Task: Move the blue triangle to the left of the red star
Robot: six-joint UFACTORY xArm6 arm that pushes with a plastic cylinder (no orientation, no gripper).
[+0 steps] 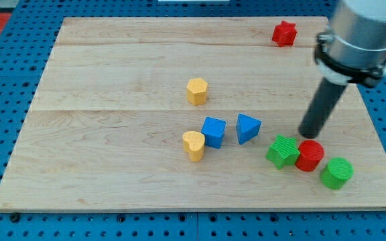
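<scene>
1. The wooden board (112, 67) fills most of the frame and is the only thing here that carries anything; 8 blocks stand on it, none in a tray or bin.
2. The blue triangle (248, 128) sits right of centre, in the lower half of the frame.
3. Just beside it on the view's left is a blue cube (213, 132), a narrow gap between the 2.
4. A yellow heart (194, 145) touches the cube's lower left side.
5. A yellow hexagon-like block (197, 91) stands alone above this group, near the centre of the frame.
6. The red star (283, 33) is in the upper right of the frame, close to the board's top edge and well apart from the blue triangle.
7. In the lower right, a green star (283, 150), a red cylinder (309, 155) and a green cylinder (336, 173) form a tight row, each touching or nearly touching its neighbour.
8. The arm carries no claw, so nothing opens, closes or grips: it ends in a dark rod coming down from the upper right.
9. My tip (308, 136) sits just above the red cylinder, to the right of the blue triangle and apart from it.
</scene>
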